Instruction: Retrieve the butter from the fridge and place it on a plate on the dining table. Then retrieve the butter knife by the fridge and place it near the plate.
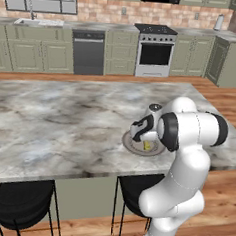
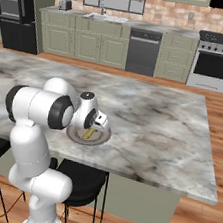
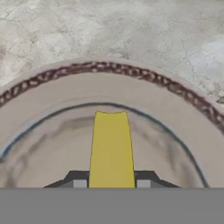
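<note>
A large island counter (image 1: 64, 121) with a grey-white veined marble top and a pale green base fills the middle of the kitchen, standing on a wood floor (image 1: 226, 103). One round, shallow grey-beige plate (image 1: 133, 146) with a darker ring at its rim lies directly on the marble, close to the counter's near long edge and toward its right-hand end. Two black stools (image 1: 18, 202) are tucked under that near edge.

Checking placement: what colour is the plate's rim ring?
Mottled dark brown on the plate, clearest in the hand view.
</note>
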You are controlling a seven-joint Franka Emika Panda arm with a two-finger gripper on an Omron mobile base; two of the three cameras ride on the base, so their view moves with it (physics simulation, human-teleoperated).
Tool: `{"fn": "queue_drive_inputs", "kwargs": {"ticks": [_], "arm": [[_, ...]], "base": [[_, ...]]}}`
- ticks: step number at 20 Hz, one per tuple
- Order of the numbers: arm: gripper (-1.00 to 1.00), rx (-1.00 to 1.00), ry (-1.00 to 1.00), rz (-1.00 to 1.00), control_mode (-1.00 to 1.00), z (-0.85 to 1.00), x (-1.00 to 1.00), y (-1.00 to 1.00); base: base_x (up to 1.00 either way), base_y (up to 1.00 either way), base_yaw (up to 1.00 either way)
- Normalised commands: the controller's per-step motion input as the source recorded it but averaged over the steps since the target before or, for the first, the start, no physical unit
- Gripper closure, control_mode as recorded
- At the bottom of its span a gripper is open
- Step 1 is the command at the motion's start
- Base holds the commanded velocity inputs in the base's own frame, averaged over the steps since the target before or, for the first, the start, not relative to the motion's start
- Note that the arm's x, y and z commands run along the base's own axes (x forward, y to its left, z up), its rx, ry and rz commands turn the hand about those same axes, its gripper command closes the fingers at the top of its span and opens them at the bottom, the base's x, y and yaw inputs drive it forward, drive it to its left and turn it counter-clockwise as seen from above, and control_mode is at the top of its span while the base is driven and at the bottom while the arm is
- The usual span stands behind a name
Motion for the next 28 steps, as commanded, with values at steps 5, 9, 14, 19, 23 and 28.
{"fn": "queue_drive_inputs", "kwargs": {"ticks": [5,9,14,19,23,28], "arm": [[1.0,-0.02,0.04,0.0,-1.0,0.4,0.0,0.0],[1.0,0.0,0.02,0.0,-1.0,0.52,-0.09,0.0],[1.0,0.0,0.0,0.0,-1.0,0.03,0.0,0.02],[1.0,0.02,-0.01,0.0,-1.0,-0.24,0.0,0.0],[1.0,0.03,-0.04,0.0,-1.0,-0.39,0.01,0.0],[1.0,0.0,-0.08,0.0,-1.0,-0.28,0.0,0.0]], "base": [[0.0,0.0,0.0],[0.0,0.0,0.0],[0.0,0.0,0.0],[0.0,0.0,0.0],[0.0,0.0,0.0],[0.0,0.0,0.0]]}}
